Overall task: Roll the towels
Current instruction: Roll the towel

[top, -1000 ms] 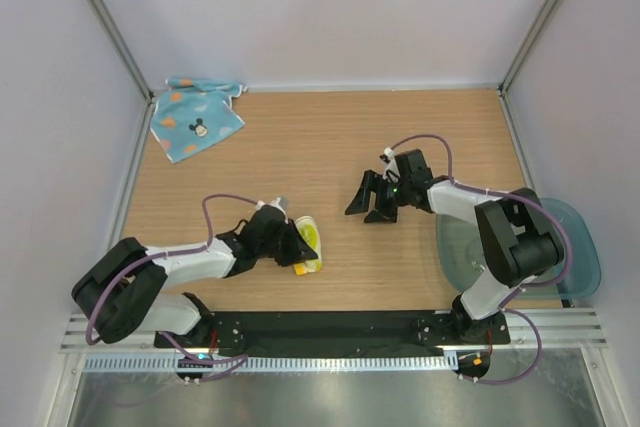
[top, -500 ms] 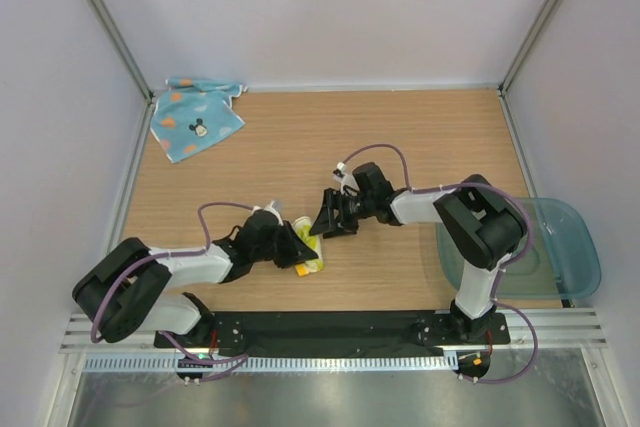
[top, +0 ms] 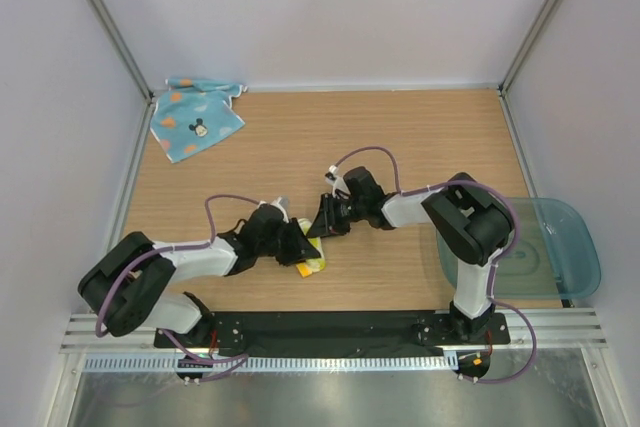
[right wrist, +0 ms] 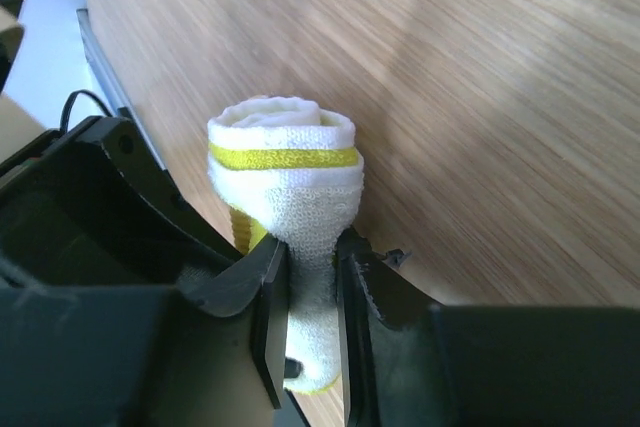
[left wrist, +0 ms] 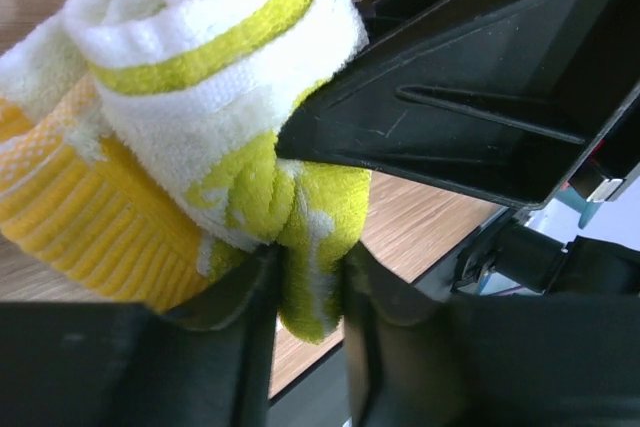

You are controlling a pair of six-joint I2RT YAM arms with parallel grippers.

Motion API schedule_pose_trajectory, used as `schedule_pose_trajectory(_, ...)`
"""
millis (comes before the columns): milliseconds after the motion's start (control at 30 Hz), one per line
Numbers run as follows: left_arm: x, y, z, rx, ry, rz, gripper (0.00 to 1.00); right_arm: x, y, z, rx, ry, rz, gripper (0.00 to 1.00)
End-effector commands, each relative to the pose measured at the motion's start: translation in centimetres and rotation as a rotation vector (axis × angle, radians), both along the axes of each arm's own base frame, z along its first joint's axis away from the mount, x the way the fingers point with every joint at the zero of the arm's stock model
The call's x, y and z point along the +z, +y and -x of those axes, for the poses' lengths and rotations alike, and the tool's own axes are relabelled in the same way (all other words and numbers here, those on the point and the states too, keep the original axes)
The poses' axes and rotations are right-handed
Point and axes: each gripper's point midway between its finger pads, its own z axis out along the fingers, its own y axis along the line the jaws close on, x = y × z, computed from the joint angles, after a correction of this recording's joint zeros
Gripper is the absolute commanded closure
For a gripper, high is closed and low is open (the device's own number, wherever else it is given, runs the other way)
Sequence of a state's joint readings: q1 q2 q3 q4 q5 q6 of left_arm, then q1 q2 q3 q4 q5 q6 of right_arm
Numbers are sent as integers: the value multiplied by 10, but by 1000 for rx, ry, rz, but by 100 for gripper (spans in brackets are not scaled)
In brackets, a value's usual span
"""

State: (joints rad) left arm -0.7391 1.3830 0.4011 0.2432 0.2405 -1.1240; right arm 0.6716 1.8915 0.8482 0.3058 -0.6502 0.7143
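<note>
The yellow towel (top: 311,243) lies rolled on the table near the front, between my two grippers. In the left wrist view the yellow towel (left wrist: 200,67) shows its spiral end, and my left gripper (left wrist: 308,272) is shut on a green-yellow fold of it. The right gripper's black finger (left wrist: 470,117) presses against the roll from the right. My right gripper (right wrist: 312,262) is shut on the white end of the yellow towel (right wrist: 285,162). From above, the left gripper (top: 297,250) and the right gripper (top: 322,227) meet at the roll. The light blue towel (top: 195,122) lies spread and unrolled at the back left corner.
A clear bluish plastic tub (top: 572,247) sits at the table's right edge beside the right arm's base. Grey walls enclose the wooden table (top: 400,137) on three sides.
My right gripper has travelled left from the table's middle to the yellow roll and closed on its end. The left gripper has stayed at the roll.
</note>
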Motion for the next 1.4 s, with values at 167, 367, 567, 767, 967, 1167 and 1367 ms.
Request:
schedule_pose_trajectory(167, -25, 57, 28, -84, 88, -417, 52, -12, -43, -20, -85, -102, 377, 81)
schedule_pose_trajectory(367, 21, 51, 13, -128, -94, -596, 52, -2, -90, -28, -243, -111, 642, 83)
schedule_pose_trajectory(567, 47, 31, 7, -158, -296, -791, 53, 9, -120, -21, -384, -99, 800, 87)
schedule_pose_trajectory(767, 62, -9, 10, -222, -513, -881, 52, 7, -115, -12, -396, -51, 783, 89)
schedule_pose_trajectory(967, 58, -49, 15, -260, -643, -875, 50, 9, -103, -10, -394, -4, 742, 90)
schedule_pose_trajectory(1167, 57, -77, 16, -308, -741, -844, 48, 13, -97, -10, -369, 12, 729, 90)
schedule_pose_trajectory(1367, 51, -90, 9, -343, -795, -915, 40, 14, -94, -8, -354, 19, 723, 90)
